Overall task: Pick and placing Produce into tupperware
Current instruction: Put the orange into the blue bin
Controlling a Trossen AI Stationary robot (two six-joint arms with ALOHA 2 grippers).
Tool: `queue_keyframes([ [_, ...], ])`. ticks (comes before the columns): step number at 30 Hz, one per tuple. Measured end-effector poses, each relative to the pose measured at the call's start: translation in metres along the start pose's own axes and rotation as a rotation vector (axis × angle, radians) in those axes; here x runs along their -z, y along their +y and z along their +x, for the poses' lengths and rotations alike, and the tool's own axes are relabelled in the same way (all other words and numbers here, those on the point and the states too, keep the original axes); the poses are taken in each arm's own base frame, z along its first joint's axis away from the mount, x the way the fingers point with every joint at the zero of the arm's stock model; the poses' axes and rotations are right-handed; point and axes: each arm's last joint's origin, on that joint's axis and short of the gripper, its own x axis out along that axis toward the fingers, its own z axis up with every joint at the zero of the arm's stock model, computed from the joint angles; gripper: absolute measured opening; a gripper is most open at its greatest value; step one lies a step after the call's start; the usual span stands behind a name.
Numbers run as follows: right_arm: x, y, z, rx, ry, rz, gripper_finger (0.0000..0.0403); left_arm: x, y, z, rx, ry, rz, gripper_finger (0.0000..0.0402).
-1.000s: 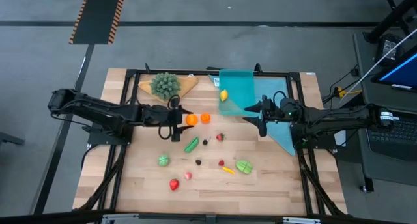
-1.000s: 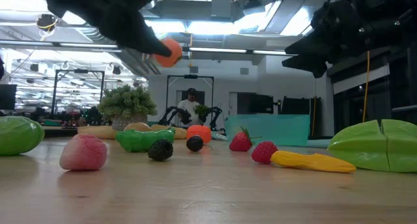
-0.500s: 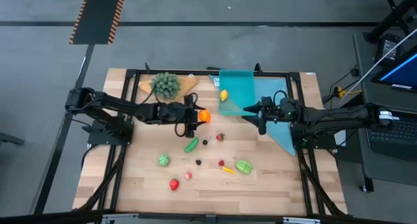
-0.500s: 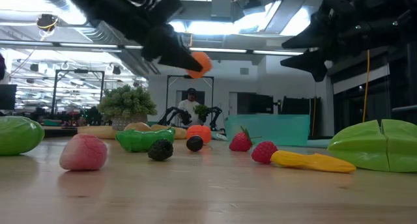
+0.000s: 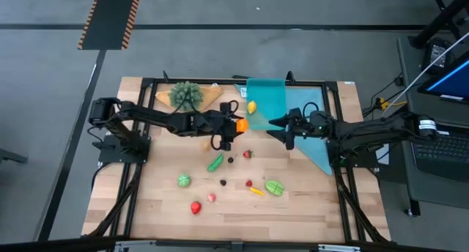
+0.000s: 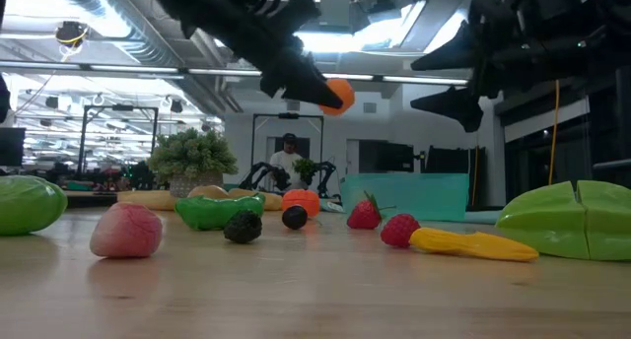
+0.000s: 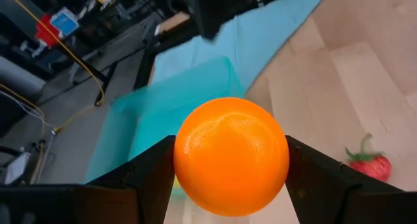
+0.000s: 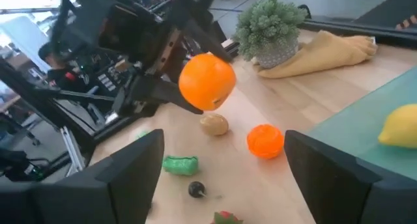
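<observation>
My left gripper [image 5: 234, 126] is shut on an orange ball [image 5: 241, 124], held in the air just left of the teal tupperware [image 5: 267, 98]. A yellow lemon [image 5: 251, 107] lies in the tupperware. My right gripper [image 5: 281, 130] is open and empty, above the table by the tupperware's near right corner, pointing at the orange. Other produce lies on the wood: a green pod [image 5: 215, 162], a strawberry [image 5: 248, 154], a cut green piece [image 5: 274, 187], and a second orange piece [image 8: 265, 140]. My left gripper pinches the orange ball by two opposite sides [image 7: 186, 162] between its two fingers [image 7: 146, 182]. The fingers come about level from the table's left. The ball is lifted well clear of the table [image 6: 337, 95].
A bushy plant [image 5: 186, 95] on a folded tan cloth stands at the far left. A light-blue cloth [image 5: 314, 143] lies under my right arm. Small pieces such as a green one [image 5: 184, 180], a red one [image 5: 196, 206] and a pink one [image 5: 211, 197] are scattered over the near half.
My left gripper has carried the orange ball toward the table's right edge and the tupperware, keeping it shut in the fingers and clear of the table. My right gripper has shifted slightly toward the table's left.
</observation>
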Motion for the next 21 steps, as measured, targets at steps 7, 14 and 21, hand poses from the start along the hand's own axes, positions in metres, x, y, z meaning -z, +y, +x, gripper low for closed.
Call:
queue_keyframes([
  [7, -0.009, 0.004, 0.021, 0.040, 0.002, 0.001, 0.0319, -0.008, 0.000, 0.010, 0.000, -0.005, 0.031, 0.0240],
  [14, -0.020, 0.009, 0.046, 0.046, 0.012, 0.005, 0.0319, -0.007, 0.001, 0.012, -0.059, 0.025, 0.053, 0.0240],
  [21, -0.024, 0.011, 0.067, 0.055, 0.028, 0.005, 0.0319, -0.010, -0.002, 0.011, -0.089, 0.030, 0.104, 0.0240],
])
